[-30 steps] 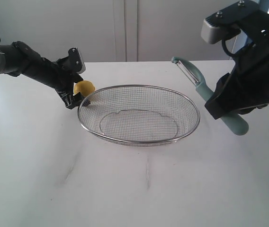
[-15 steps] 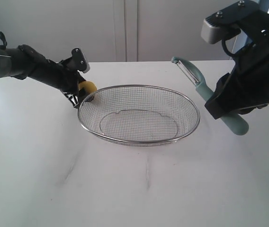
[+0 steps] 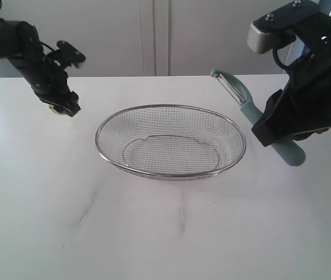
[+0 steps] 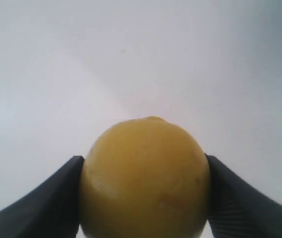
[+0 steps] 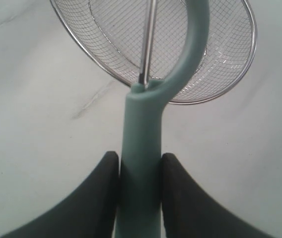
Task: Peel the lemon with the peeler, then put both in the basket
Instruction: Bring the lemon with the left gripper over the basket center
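Note:
The yellow lemon (image 4: 146,178) is clamped between the two dark fingers of my left gripper (image 4: 143,198), above the bare white table. In the exterior view the left gripper (image 3: 66,106) hangs left of the wire basket (image 3: 171,107), well apart from its rim, and only a sliver of the lemon (image 3: 55,108) shows under it. My right gripper (image 5: 140,171) is shut on the teal handle of the peeler (image 5: 141,144). The peeler (image 3: 244,100) is held in the air at the basket's right side, its blade end pointing over the rim.
The white table (image 3: 165,233) spreads wide in front of the basket and to its left. A pale wall with cabinet doors (image 3: 154,35) closes the back. The basket (image 5: 215,94) holds nothing.
My left gripper has swung up and to the left, away from the basket's left rim, carrying the lemon with it. The right arm and the peeler have stayed still.

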